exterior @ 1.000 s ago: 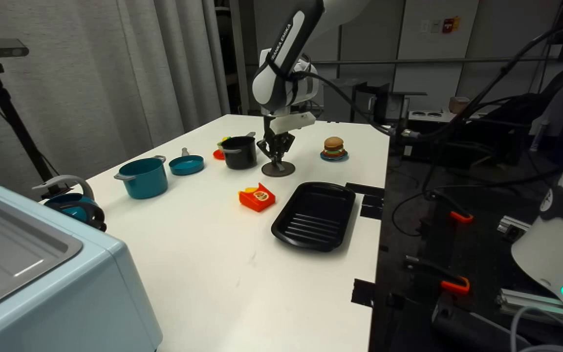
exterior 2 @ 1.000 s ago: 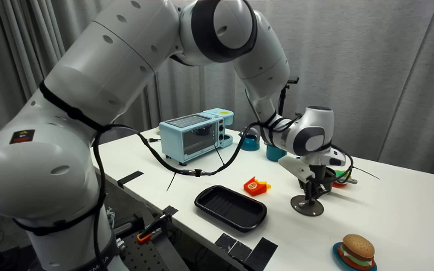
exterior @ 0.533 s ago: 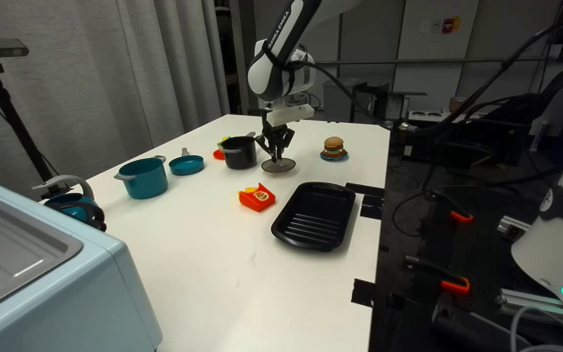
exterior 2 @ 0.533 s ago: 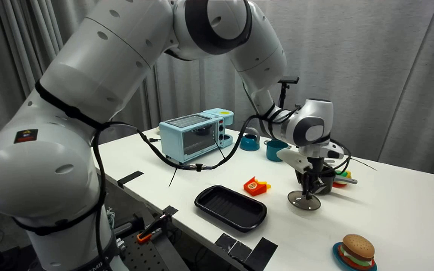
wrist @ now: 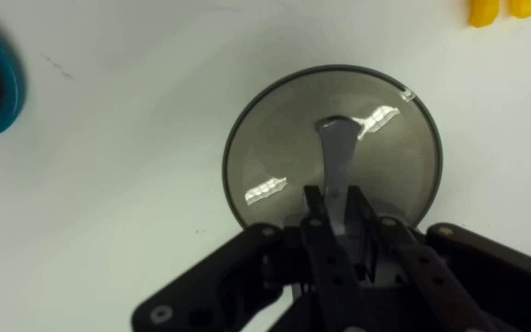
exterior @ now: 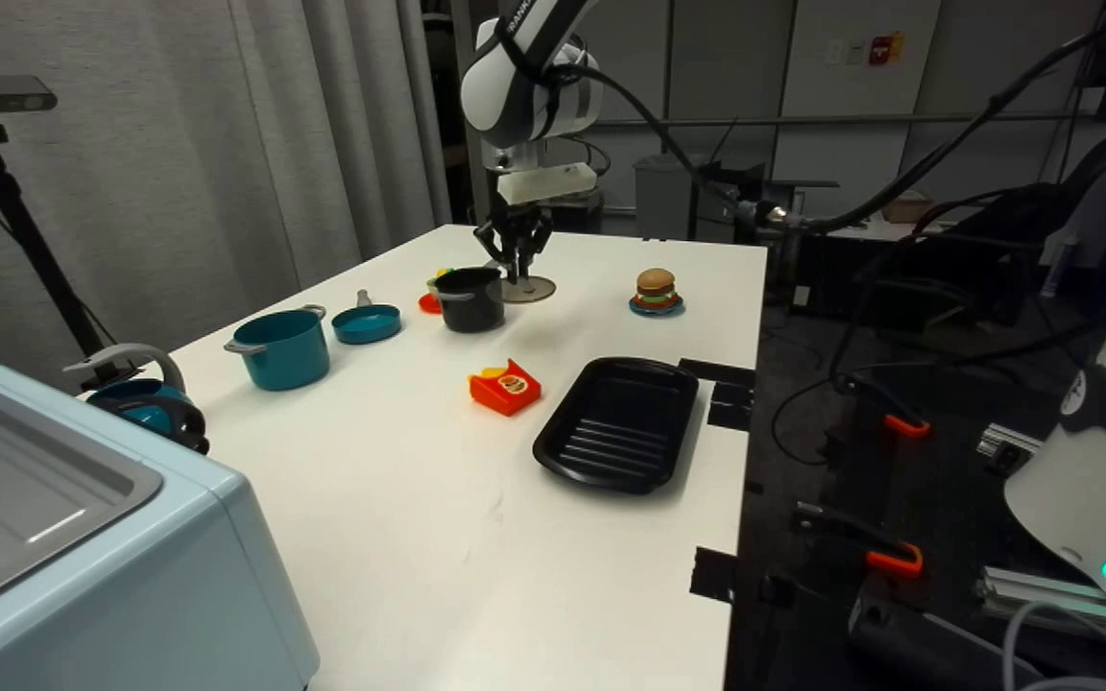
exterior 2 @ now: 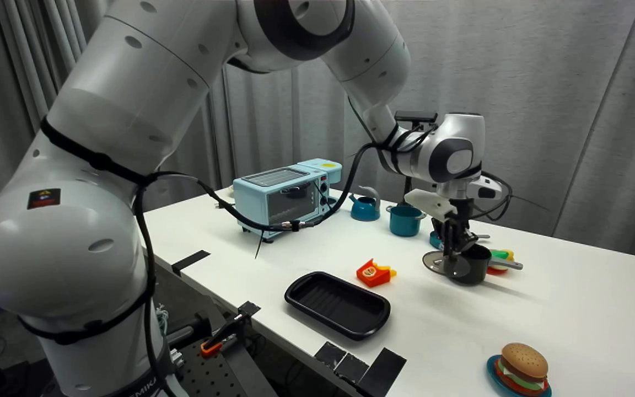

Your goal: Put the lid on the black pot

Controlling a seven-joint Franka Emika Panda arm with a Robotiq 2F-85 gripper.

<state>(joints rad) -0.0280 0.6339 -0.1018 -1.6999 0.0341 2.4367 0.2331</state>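
we had hand (wrist: 335, 198) pinched narrowly on grey handle (wrist: 338, 143) of lid (exterior: 539, 290), aloft over worktop (exterior: 409, 509), just right of black pot (exterior: 472, 307) in exterior view. best, we judged: rise clear of pot, go left, centre, lower level, then release.

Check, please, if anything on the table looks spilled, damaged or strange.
The red toy fries box, near the ridged black pan, looks odd: it lies toppled, fries pointing sideways instead of up. I see no spill or damage. The lid, off the black pot but in the hand, seems normal.
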